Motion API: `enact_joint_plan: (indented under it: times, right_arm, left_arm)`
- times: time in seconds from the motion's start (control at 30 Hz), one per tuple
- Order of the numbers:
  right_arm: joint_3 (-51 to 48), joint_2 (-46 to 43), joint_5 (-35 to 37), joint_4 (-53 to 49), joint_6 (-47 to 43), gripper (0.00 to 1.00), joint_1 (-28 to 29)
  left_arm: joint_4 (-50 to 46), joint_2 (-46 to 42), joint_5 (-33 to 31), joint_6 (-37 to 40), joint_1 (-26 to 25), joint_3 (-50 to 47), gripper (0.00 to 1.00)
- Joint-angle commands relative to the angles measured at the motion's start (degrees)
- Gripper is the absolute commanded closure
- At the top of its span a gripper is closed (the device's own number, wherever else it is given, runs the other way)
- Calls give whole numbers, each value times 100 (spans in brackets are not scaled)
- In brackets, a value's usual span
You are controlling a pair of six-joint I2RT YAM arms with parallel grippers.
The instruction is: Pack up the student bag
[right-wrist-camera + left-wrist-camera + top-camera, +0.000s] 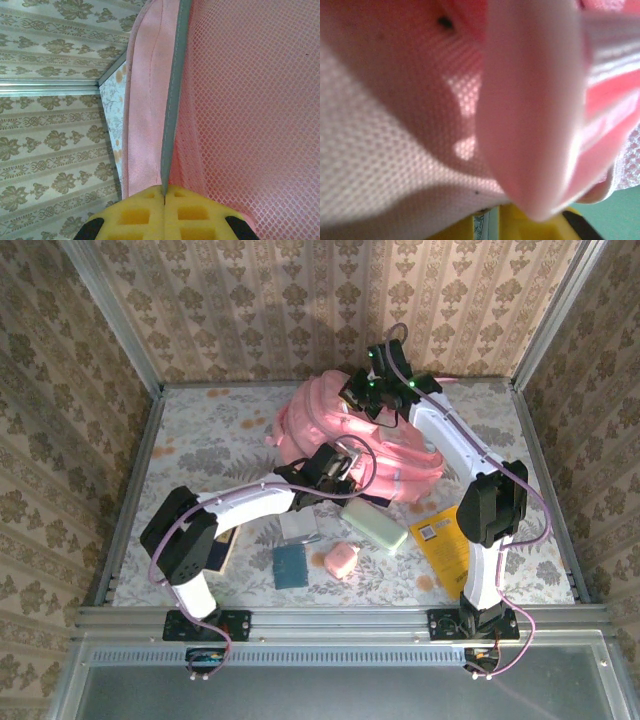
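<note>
Apparently the packing is barely started: a green case (375,525), small pink pouch (340,560), blue notebook (290,565) and yellow book (443,540) lie outside the student bag (350,435), at its 6 o'clock. The bag lies toward 12 o'clock on the table (200,450), long axis about 10 to 4 o'clock. The right gripper (164,192) is clamped on its edge; the left gripper (338,468) is nearly shut, though I cannot tell whether it is still moving.
</note>
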Motion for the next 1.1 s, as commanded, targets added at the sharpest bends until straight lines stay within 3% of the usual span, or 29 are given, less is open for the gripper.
enact_joint_plan:
  times: [0.0, 0.17, 0.37, 0.5, 0.6, 0.7, 0.87, 1.07]
  right_arm:
    - [-12, -401, -285, 479, 55, 100, 18]
    - [-44, -406, -187, 431, -38, 100, -7]
    - [-66, -416, -193, 412, -59, 100, -39]
    - [-31, -448, -339, 460, 56, 100, -112]
    - [-22, -511, -527, 540, 239, 100, -204]
    - [94, -551, -656, 462, 281, 100, -271]
    - [260, -551, -945, 360, 340, 100, -332]
    - [251, -639, -1020, 393, 477, 100, -341]
  left_arm:
    - [-11, 7, -214, 85, -11, 165, 91]
    - [-11, -54, -256, 80, 0, 28, 100]
    - [-28, -134, -225, 104, 12, -134, 99]
    - [436, -441, 215, -15, 86, -595, 62]
    - [1166, -840, 966, -214, 332, -1180, 46]
    - [1658, -1199, 1641, -324, 589, -1551, 40]
    - [2519, -1200, 3075, -827, 1054, -1809, 38]
    - [3427, -743, 3735, -1573, 1123, -1819, 30]
